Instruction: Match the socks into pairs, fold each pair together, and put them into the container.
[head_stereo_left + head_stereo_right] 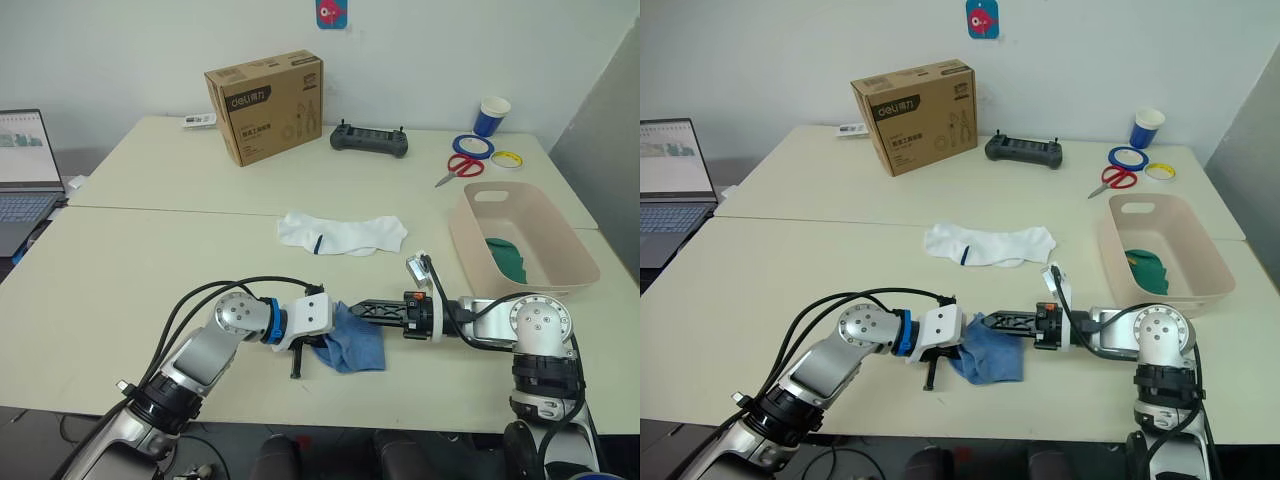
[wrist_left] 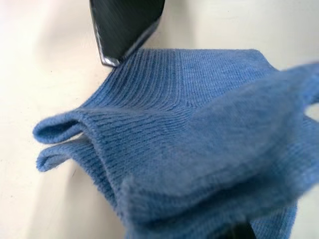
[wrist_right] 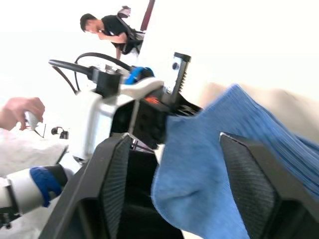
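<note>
Two light blue socks [image 1: 352, 342] lie bunched near the table's front edge, between my two grippers. My left gripper [image 1: 318, 338] is against their left side, and the fabric drapes over it in the left wrist view. From the right, my right gripper [image 1: 360, 308] reaches in, open, with the blue fabric [image 3: 199, 164] between its fingers [image 3: 112, 179]. Two white socks [image 1: 342, 235] lie flat at the table's middle. The pale pink container [image 1: 575, 262] stands at the right, with dark green socks [image 1: 508, 257] inside.
At the back stand a brown cardboard box [image 1: 265, 106], a black controller [image 1: 370, 140], red scissors [image 1: 460, 166], tape rolls [image 1: 472, 146] and a blue cup [image 1: 492, 114]. A laptop [image 1: 25, 170] sits far left. A person [image 3: 112, 35] and a hand [image 3: 20, 108] show behind.
</note>
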